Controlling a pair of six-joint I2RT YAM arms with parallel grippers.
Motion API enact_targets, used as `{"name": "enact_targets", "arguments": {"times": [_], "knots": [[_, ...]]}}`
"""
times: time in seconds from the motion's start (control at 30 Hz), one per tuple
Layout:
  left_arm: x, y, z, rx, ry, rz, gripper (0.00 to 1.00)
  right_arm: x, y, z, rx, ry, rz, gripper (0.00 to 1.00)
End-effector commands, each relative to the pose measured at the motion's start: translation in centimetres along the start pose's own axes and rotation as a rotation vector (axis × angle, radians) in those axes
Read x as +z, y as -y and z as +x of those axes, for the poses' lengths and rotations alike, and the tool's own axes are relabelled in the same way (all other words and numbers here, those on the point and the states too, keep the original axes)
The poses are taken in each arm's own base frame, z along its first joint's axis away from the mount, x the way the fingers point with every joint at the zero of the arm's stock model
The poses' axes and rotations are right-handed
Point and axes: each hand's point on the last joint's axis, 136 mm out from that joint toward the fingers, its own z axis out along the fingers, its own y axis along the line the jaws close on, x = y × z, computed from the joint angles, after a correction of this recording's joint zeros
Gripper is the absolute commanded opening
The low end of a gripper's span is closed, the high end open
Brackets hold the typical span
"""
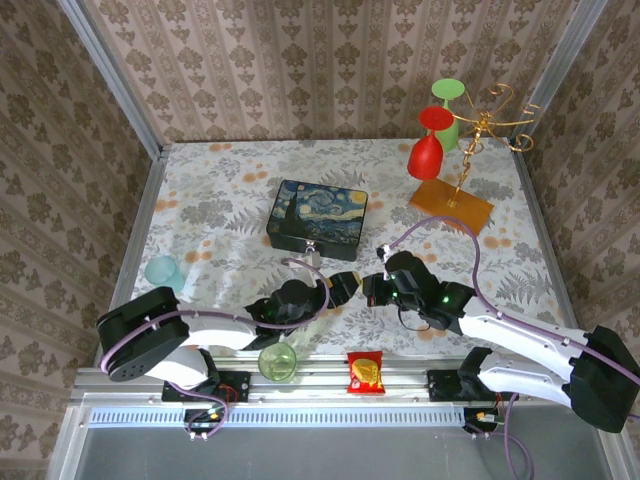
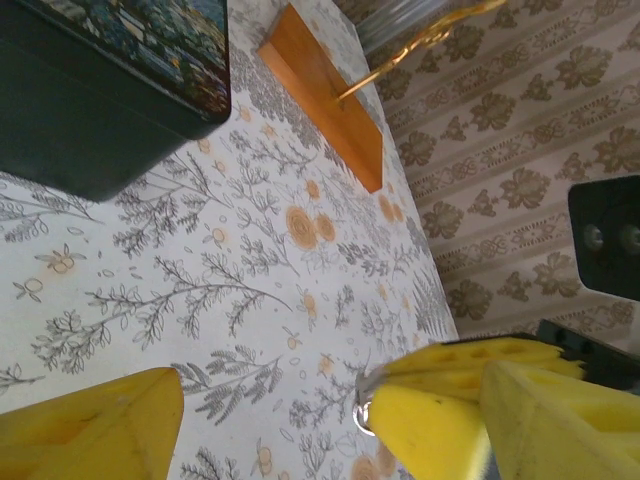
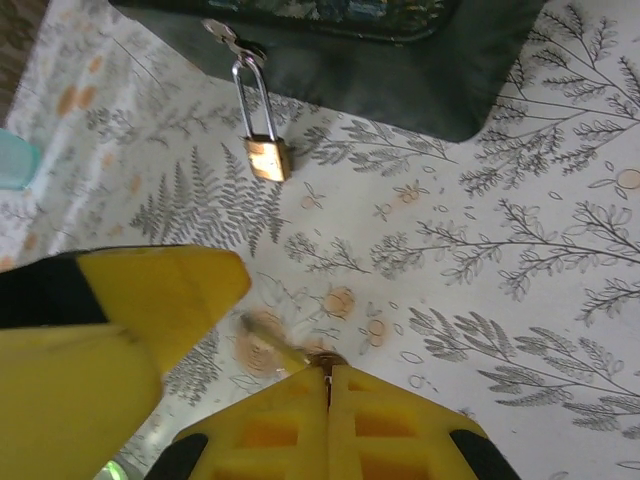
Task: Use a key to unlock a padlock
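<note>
Pinching the small silver key between the closed yellow fingers of our right end effector, we are holding it out to our left one to hand it over. The tiny brass-gold padlock is lying on the flower-patterned counter, its thin silver shackle hooked through the latch of the dark starry-night painted box, which is tethering it just ahead of the key. Our left end effector is hanging wide open and empty, flanking the right one's tip, so we can take the key with it.
</note>
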Motion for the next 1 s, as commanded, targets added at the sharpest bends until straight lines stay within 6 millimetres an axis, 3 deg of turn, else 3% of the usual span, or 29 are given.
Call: {"name": "enact_targets", "arguments": {"times": [0.0, 0.1, 0.27, 0.47, 0.77, 0.97], "knots": [[-0.1, 0.5, -1.3, -0.054, 0.087, 0.032, 0.68, -0.4, -0.9, -0.6, 0.060, 0.016, -0.040, 0.00], [-0.1, 0.4, -1.3, -0.049, 0.088, 0.034, 0.62, -0.4, -0.7, -0.4, 0.061, 0.015, -0.040, 0.00], [0.9, 0.3, -0.1, -0.053, 0.023, 0.012, 0.70, -0.3, -0.4, -0.1, 0.054, 0.014, -0.033, 0.00], [1.3, 0.2, 0.2, -0.289, 0.045, 0.080, 0.74, -0.8, -1.1, -0.6, 0.025, 0.090, -0.112, 0.00], [1.7, 3.7, -0.7, -0.494, 0.037, 0.214, 0.77, -3.0, -2.3, -2.0, -0.036, 0.254, -0.247, 0.00], [2.1, 4.9, 0.2, -0.570, -0.018, 0.252, 0.79, -4.0, -2.5, -2.7, -0.058, 0.331, -0.280, 0.00]]}}
